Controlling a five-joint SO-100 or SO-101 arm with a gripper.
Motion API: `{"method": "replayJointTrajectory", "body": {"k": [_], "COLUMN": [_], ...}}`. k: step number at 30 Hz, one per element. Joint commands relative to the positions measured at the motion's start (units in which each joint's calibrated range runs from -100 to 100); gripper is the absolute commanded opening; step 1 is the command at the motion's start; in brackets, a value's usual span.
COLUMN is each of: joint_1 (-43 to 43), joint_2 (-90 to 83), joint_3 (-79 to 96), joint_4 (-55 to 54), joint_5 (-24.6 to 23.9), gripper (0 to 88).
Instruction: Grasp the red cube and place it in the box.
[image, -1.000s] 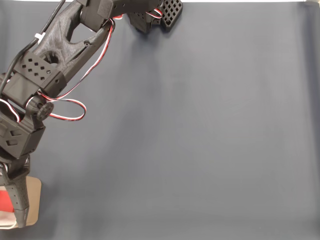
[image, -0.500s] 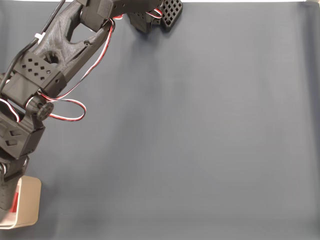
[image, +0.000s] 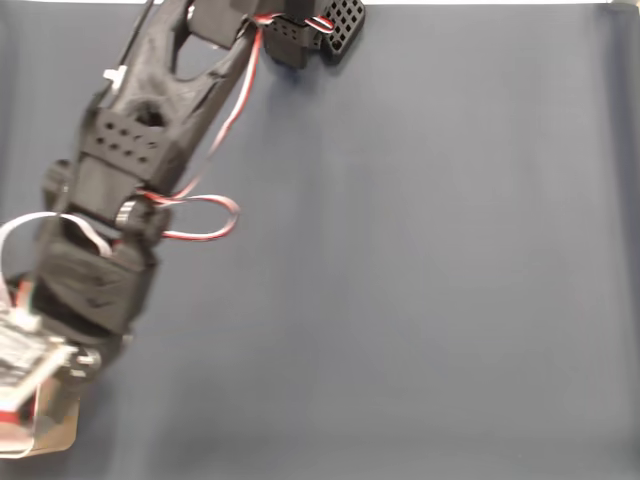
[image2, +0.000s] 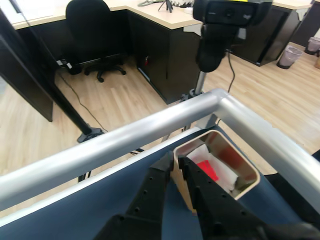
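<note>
Item: red cube (image2: 207, 169), lying inside the box (image2: 248, 167) at the bench corner | pincer (image2: 178, 161): we log it nearly clenched, empty, tips at the near wall | risk: we judge retreating fingers could snag that wall, tipping the box.

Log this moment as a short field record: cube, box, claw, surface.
cube: red cube lies inside the box, on its white floor
box: beige box sits at the table's corner, beside the metal rail
claw: claw nearly shut, empty, its tips at the box's near wall, outside it
surface: dark blue mat
task state: cube looks already placed
</note>
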Motion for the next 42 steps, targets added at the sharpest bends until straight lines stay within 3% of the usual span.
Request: {"method": "replayJointTrajectory", "body": {"k": [1,19,42], "joint_1": [-4.9,-21.3,-24.5], "joint_2": [-10.3,-38.6,-72.4], "joint_3": [4.7,41.6,91.1], "joint_4": [-0.6,-1.2,-7.6], "joint_5": [-0.3,-0.1,-0.2], "gripper": [0.0,0.0,0.0]}}
